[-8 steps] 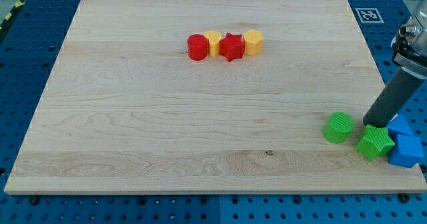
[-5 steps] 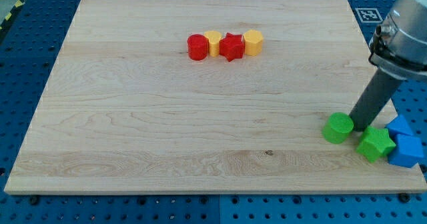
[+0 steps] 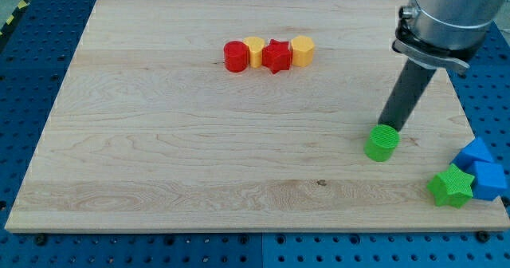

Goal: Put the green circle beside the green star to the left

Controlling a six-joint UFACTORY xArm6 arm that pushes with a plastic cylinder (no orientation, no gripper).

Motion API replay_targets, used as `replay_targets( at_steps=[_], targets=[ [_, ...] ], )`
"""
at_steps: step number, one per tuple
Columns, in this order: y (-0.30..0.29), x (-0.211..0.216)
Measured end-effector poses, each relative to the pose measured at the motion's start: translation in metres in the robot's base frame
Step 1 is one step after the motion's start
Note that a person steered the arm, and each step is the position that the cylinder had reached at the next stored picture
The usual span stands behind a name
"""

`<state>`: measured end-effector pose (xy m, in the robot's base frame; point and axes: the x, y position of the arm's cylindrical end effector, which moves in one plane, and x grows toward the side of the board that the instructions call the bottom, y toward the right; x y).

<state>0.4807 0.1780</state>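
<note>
The green circle [image 3: 382,143] lies on the wooden board [image 3: 159,140] at the right, well to the left of and a little above the green star [image 3: 449,187]. The green star sits near the board's lower right corner, touching the blue blocks [image 3: 480,169] on its right. My tip [image 3: 389,128] is at the green circle's upper right edge, touching it or very close. The rod rises up to the right from there.
A row of blocks sits at the upper middle of the board: a red circle [image 3: 235,57], a yellow block [image 3: 254,51], a red star [image 3: 276,56] and a yellow hexagon [image 3: 302,51]. The board's right edge is close to the blue blocks.
My tip has swept to the left and up, pushing the green circle leftward and away from the green star. The star has shifted slightly.
</note>
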Motion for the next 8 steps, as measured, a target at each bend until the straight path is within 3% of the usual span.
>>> replay_targets(
  at_steps=[1,2,3,7,8],
  targets=[
    [-0.026,-0.007],
    [-0.03,0.012],
    [-0.03,0.042],
    [-0.033,0.054],
    [-0.019,0.074]
  ],
)
